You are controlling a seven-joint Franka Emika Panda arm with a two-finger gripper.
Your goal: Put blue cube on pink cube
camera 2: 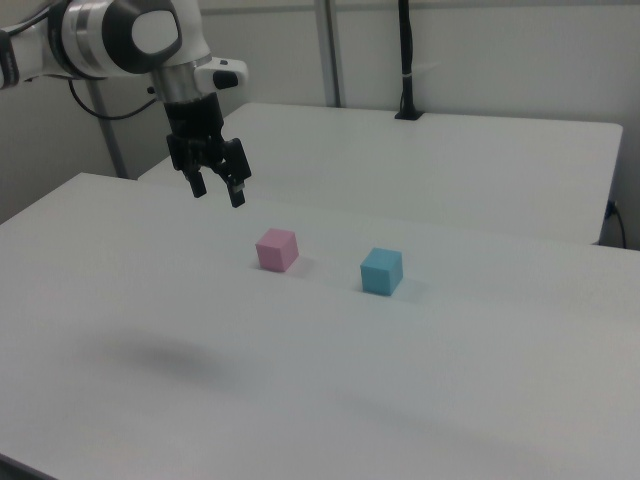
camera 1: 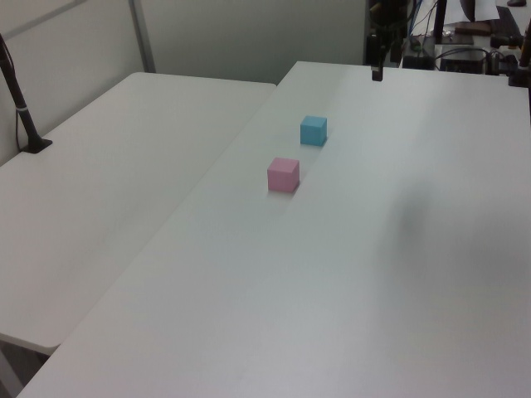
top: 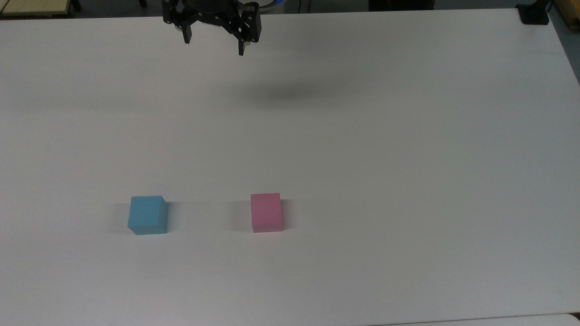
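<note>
One blue cube (top: 147,215) and one pink cube (top: 266,213), both resting on the white counter (top: 408,181). In the top view, blue sits to the left of pink, apart, not touching. One end effector (top: 214,44), fingers spread wide and empty, hangs above the counter's far edge, well apart from both cubes. A second white table (camera 1: 108,182) adjoins in the left view.

- You see a plain sky-blue cube (top: 147,215).
- Your pink cube (top: 266,213) is plain, matte.
- Your gripper (top: 214,45) is black.
- Your table (top: 362,158) is plain white.
</note>
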